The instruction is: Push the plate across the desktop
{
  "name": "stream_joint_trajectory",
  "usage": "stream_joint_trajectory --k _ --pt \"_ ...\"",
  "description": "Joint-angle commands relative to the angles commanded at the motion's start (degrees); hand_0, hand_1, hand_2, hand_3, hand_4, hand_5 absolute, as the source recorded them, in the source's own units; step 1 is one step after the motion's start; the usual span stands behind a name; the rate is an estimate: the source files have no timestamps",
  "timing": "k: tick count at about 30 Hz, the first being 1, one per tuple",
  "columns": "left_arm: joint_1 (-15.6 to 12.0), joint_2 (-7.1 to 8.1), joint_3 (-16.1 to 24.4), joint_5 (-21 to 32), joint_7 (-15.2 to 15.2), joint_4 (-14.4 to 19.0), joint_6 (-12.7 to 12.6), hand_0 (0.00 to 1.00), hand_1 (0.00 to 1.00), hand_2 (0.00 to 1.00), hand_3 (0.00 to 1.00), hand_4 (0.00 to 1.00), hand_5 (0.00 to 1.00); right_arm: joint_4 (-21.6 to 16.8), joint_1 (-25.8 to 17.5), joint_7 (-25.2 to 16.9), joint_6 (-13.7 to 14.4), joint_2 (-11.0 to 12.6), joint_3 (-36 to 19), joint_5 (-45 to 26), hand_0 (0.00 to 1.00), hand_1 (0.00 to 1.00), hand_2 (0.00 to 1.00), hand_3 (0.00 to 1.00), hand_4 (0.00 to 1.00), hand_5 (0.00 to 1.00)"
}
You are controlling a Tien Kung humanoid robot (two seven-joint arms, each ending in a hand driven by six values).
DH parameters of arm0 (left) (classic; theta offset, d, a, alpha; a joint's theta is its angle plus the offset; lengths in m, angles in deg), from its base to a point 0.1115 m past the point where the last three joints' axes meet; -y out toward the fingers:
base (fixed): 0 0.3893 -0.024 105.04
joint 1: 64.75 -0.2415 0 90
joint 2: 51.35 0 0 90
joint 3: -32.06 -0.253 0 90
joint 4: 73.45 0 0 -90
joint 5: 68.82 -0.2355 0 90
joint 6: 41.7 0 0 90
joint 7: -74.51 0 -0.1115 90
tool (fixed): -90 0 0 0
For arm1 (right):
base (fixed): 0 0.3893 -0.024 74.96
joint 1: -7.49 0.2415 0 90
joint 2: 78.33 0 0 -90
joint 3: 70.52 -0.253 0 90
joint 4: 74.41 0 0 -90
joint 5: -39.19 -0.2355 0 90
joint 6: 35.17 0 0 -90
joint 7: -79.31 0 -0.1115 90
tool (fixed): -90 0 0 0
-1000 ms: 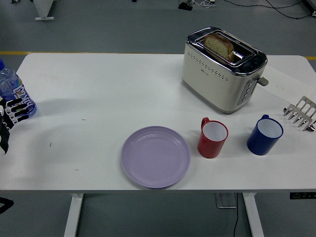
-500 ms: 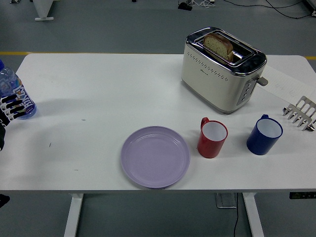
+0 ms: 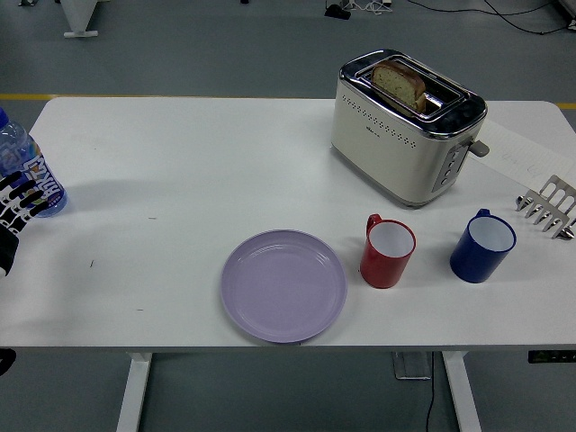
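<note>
A lilac plate [image 3: 284, 285] lies flat on the white table [image 3: 180, 162] near its front edge, slightly left of a red mug [image 3: 388, 252]. My left hand [image 3: 16, 205] shows only at the picture's left edge, far left of the plate, with its fingers [image 3: 27, 193] loosely extended and holding nothing. It sits in front of a water bottle [image 3: 20, 157]. My right arm is out of view.
A cream toaster [image 3: 405, 128] with a slice of bread in it stands at the back right. A blue mug [image 3: 483, 246] stands right of the red mug. A metal toast rack [image 3: 549, 208] sits at the right edge.
My left hand has drawn back slightly toward the left edge and risen a little. The plate and the other things have not moved.
</note>
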Motion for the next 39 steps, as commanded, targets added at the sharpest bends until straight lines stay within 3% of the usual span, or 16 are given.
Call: stream_joint_trajectory --k 3,8,39 --pt "-0.01 -0.05 0.37 2.13 -2.08 -0.21 2.13 0.583 0.644 0.634 0.664 0.524 0.998 0.0 0.0 0.03 0.01 0.02 0.01 0.02 0.551 0.451 0.569 0.58 0.299 0.467" --pt "-0.01 -0.14 0.46 2.39 -3.49 -0.46 3.15 0.591 0.661 0.637 0.67 0.528 0.998 -0.03 0.01 0.15 0.02 -0.04 -0.16 0.24 0.551 0.451 0.568 0.58 0.299 0.466" --pt "0.01 -0.49 0.37 2.35 -3.76 -1.42 2.49 0.637 0.681 0.663 0.686 0.555 0.998 -0.09 0.02 0.19 0.13 0.01 -0.06 0.13 0.551 0.451 0.569 0.58 0.297 0.465"
